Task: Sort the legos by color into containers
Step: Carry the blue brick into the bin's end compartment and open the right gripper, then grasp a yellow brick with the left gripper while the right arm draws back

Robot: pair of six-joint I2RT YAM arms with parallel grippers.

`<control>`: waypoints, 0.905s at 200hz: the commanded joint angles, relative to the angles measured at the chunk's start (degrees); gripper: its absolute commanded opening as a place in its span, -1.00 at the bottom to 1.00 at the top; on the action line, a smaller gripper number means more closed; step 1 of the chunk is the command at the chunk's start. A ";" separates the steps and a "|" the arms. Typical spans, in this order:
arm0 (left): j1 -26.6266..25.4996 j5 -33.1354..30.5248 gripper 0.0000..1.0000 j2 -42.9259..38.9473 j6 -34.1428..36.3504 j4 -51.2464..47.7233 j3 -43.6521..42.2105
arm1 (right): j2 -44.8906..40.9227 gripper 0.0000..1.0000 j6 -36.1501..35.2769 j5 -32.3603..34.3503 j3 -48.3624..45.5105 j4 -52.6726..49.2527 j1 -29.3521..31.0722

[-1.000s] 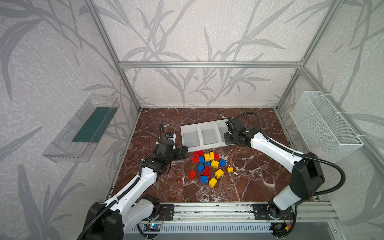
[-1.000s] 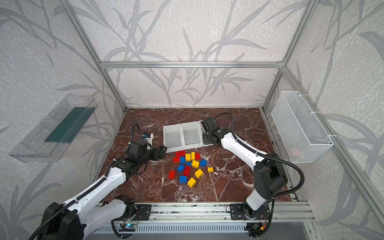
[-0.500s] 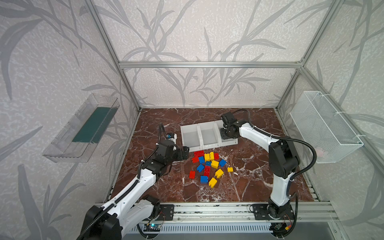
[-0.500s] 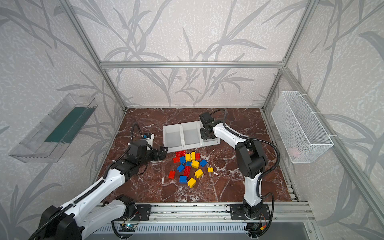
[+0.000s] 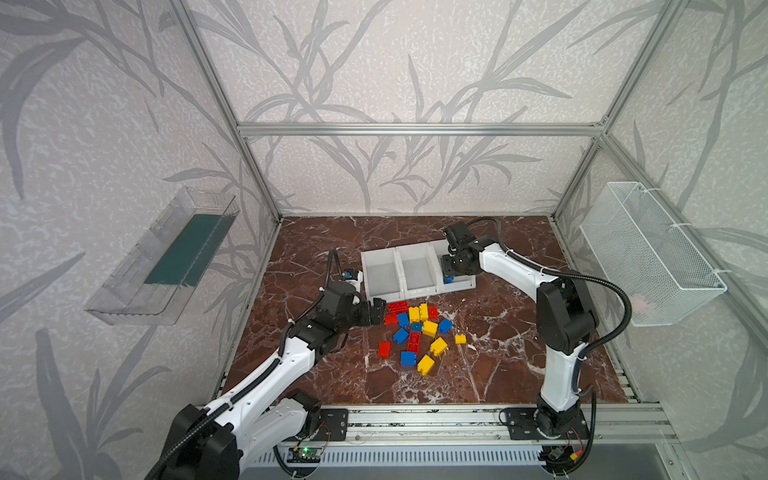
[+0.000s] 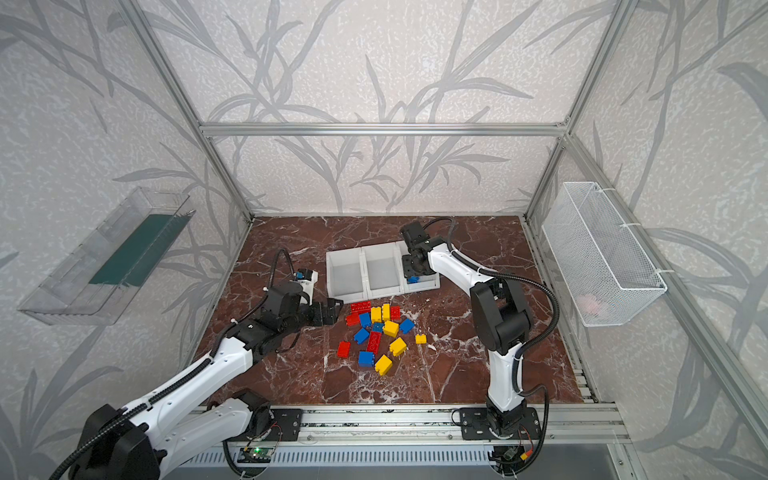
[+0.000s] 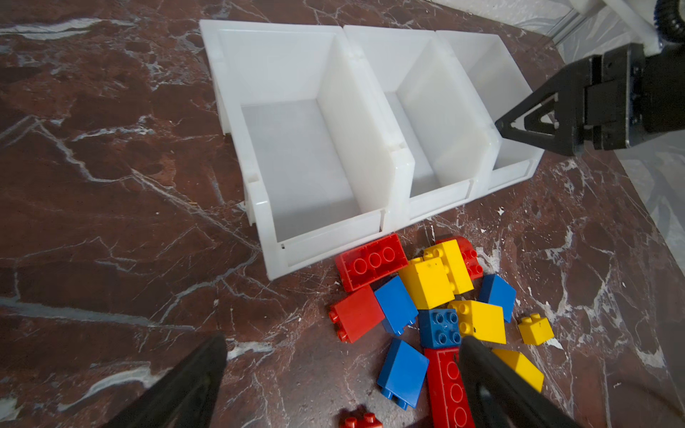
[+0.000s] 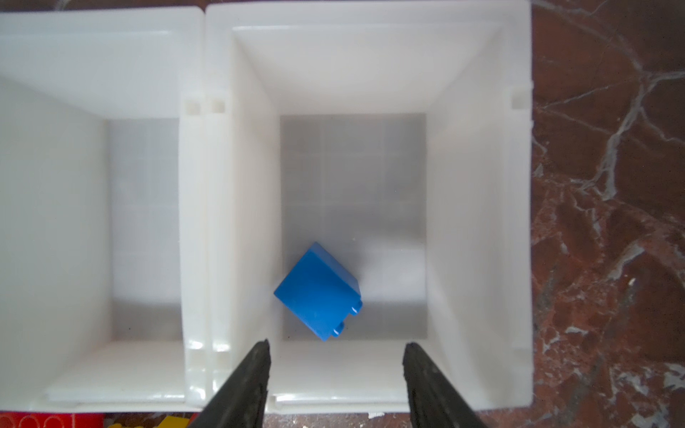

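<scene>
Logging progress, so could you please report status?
Left gripper open, empty, beside the pile. Right gripper open over the end bin; blue brick loose inside. Nothing blocking.

The red-brown marbled counter (image 5: 498,374) bore three joined white containers (image 5: 399,270) toward twelve o'clock and, just at their six o'clock, a loose heap of legos (image 5: 415,332) (red, yellow, blue), one small yellow brick (image 5: 460,339) apart at its three o'clock.
</scene>
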 commanded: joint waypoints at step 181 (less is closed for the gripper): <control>-28.88 2.29 0.66 33.00 13.76 -12.86 23.44 | -66.75 0.20 15.98 3.72 -50.05 -10.95 -0.17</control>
